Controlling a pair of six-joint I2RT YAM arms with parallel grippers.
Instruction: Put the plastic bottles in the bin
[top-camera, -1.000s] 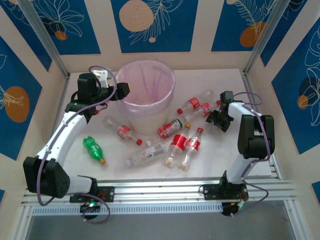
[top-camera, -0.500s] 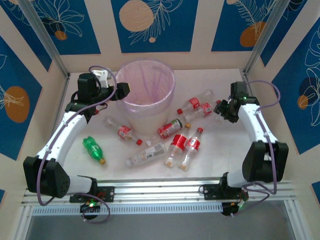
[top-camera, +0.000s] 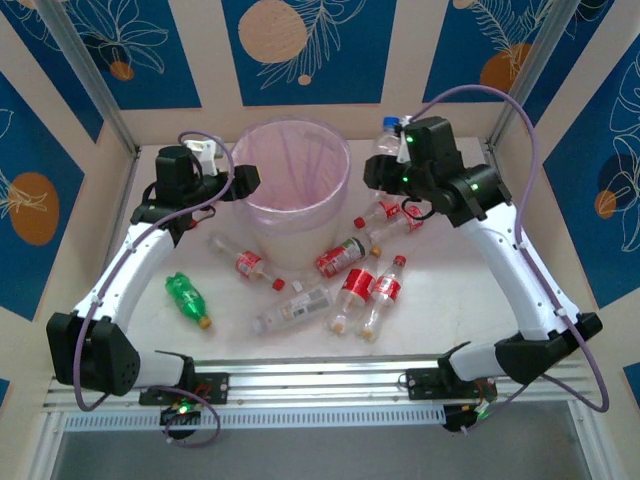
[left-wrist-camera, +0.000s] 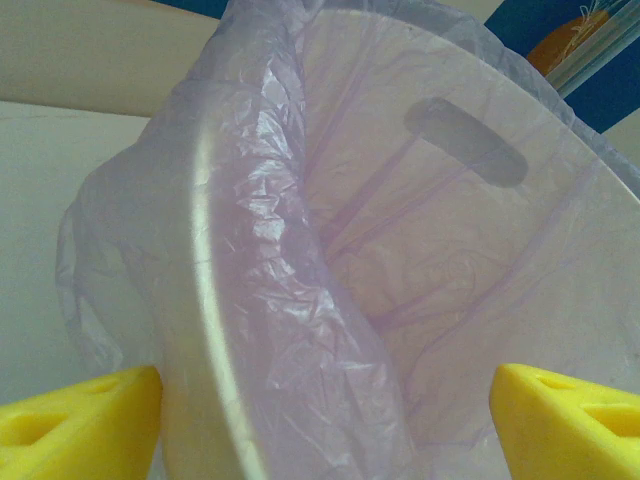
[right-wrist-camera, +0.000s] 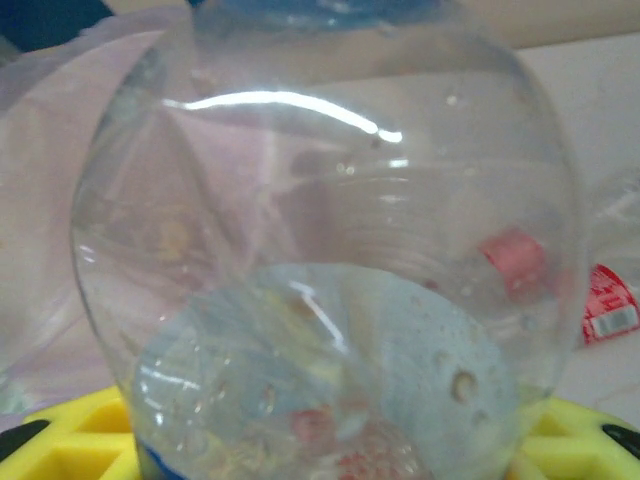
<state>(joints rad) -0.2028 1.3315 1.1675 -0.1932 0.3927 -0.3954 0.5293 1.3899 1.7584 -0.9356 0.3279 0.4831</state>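
A clear plastic bottle (top-camera: 385, 150) with a blue cap hangs in the air just right of the bin (top-camera: 300, 215), and my right gripper (top-camera: 392, 168) is shut on it. Seen from the right wrist, this bottle (right-wrist-camera: 320, 250) sits between yellow fingers (right-wrist-camera: 70, 445), with the gripper (right-wrist-camera: 320, 445) low in the frame. The bin is a white pail lined with a pink-lilac bag. My left gripper (top-camera: 240, 180) stands open at its left rim; the rim (left-wrist-camera: 215, 300) passes between the fingers (left-wrist-camera: 80, 425) of that gripper (left-wrist-camera: 325, 420). Several bottles lie on the table, among them a green one (top-camera: 186, 297).
Red-labelled bottles (top-camera: 340, 258) cluster in front and to the right of the bin, with a pale-labelled one (top-camera: 290, 308) nearer me. Another red-labelled bottle (top-camera: 245, 262) lies left of them. Patterned walls close in the table on three sides.
My right arm has swung from the table's right side up and left toward the bin, lifting the blue-capped bottle. The left arm has not moved.
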